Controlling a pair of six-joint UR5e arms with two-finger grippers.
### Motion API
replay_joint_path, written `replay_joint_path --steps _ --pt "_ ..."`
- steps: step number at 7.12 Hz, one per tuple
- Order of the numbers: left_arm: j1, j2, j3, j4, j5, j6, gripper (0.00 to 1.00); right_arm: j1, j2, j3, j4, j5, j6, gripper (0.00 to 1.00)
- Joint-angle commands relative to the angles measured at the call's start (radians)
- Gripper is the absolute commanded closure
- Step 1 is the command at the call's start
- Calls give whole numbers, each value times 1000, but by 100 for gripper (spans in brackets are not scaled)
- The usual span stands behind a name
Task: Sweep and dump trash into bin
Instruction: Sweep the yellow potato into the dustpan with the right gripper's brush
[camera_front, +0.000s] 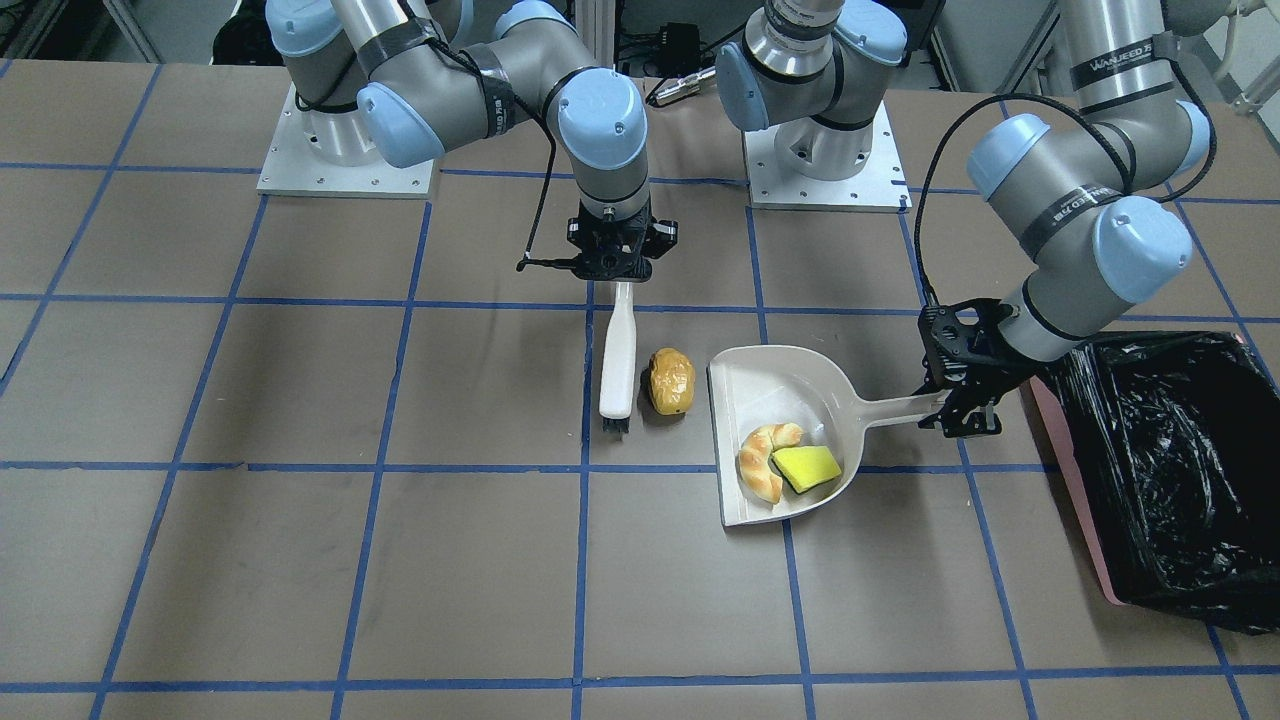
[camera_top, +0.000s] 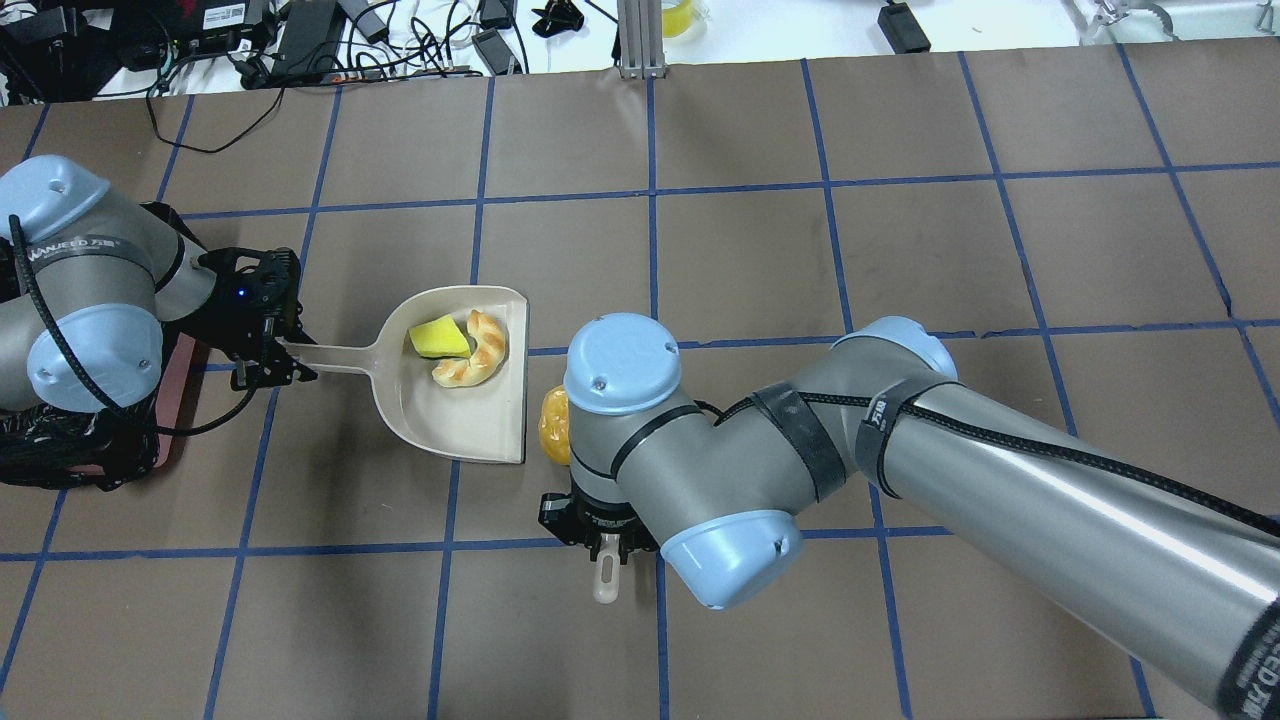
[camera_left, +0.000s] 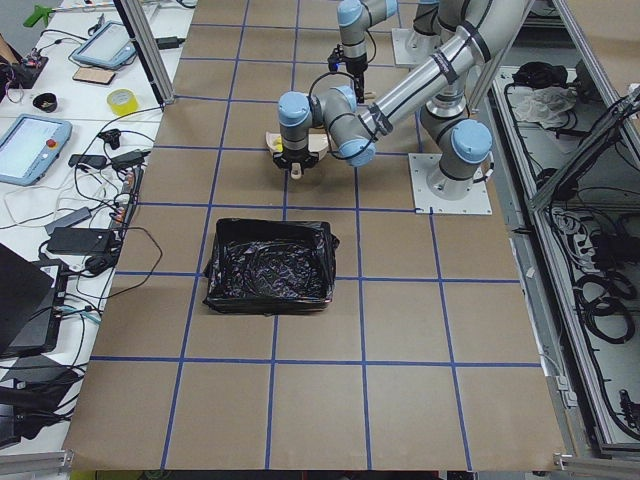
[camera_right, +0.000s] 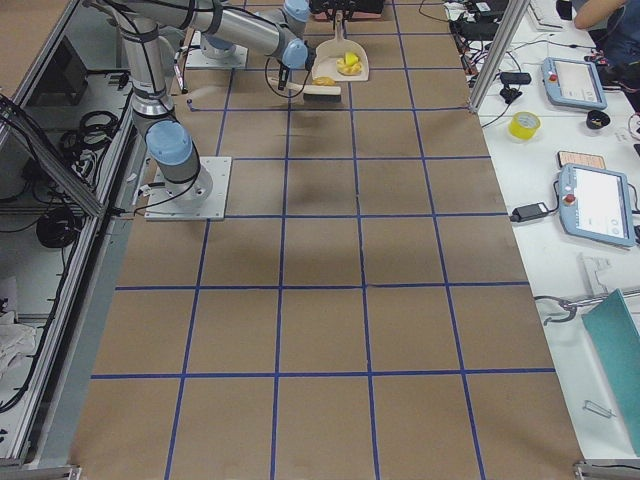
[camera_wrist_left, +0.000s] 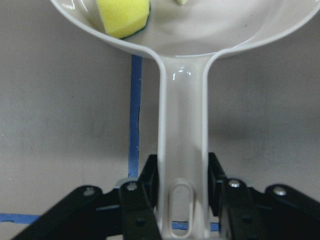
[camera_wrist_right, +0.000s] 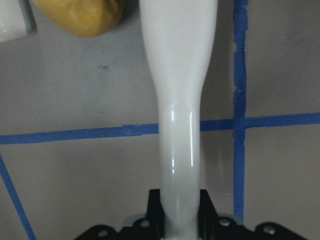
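The beige dustpan (camera_front: 790, 385) lies flat on the table and holds the tan croissant piece (camera_front: 762, 460) and the yellow sponge wedge (camera_front: 808, 467). My left gripper (camera_front: 955, 405) is shut on the dustpan's handle (camera_wrist_left: 182, 125). The golden-brown potato (camera_front: 670, 380) lies on the table between the dustpan's open edge and a white brush (camera_front: 618, 360). My right gripper (camera_front: 620, 270) is shut on the brush's handle (camera_wrist_right: 180, 100), bristles down on the table beside the potato. The black-lined pink bin (camera_front: 1160, 470) stands just beyond my left gripper.
The table is brown with a blue tape grid. In the overhead view my right arm (camera_top: 800, 460) hides most of the brush and part of the potato (camera_top: 553, 428). Both arm bases (camera_front: 825, 150) stand at the table's robot side.
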Motion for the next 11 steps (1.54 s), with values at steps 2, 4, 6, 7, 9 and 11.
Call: replay_joint_path --steps 2,4,6,7,9,11 --pt "0 -1 1 1 0 -2 100 83 109 -137 -64 6 124 100" --pt "0 -1 -1 1 1 -3 100 123 250 -309 -59 7 219 100" --pt "3 -1 10 1 0 9 100 129 303 -432 6 10 242 100" --pt "11 -1 10 4 -3 12 100 129 302 -457 50 3 239 100" --pt "50 -1 11 5 -43 21 100 108 276 -457 138 -58 206 100" --pt "89 3 33 -11 -74 27 100 32 157 -446 307 -85 70 100"
